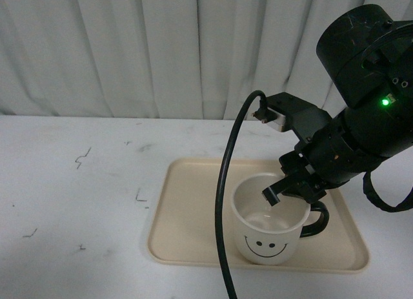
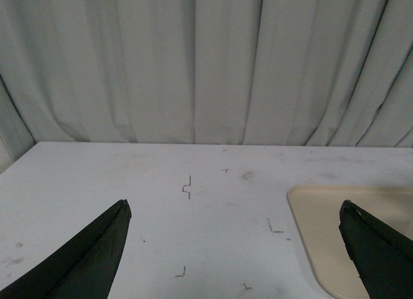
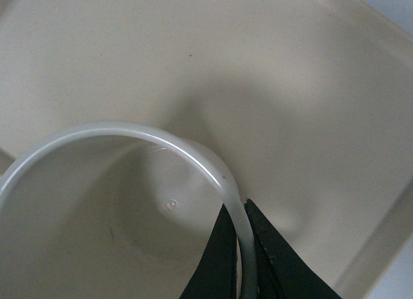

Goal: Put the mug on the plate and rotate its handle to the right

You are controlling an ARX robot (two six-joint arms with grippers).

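**Mug sitting on the tray, right gripper pinching its rim**

Nearest my front camera, a black cable (image 1: 222, 202) is arcing up past the mug (image 1: 268, 234), which is standing upright on the beige plate (image 1: 187, 241), smiley facing me, handle (image 1: 317, 220) pointing right. I am seeing the right gripper (image 3: 240, 247) clamping the rim, one finger inside, one outside. My left gripper (image 2: 235, 247) is hanging spread wide over the scuffed white table (image 1: 77, 195). Pale pleated curtains (image 1: 161, 47) are closing off the background.
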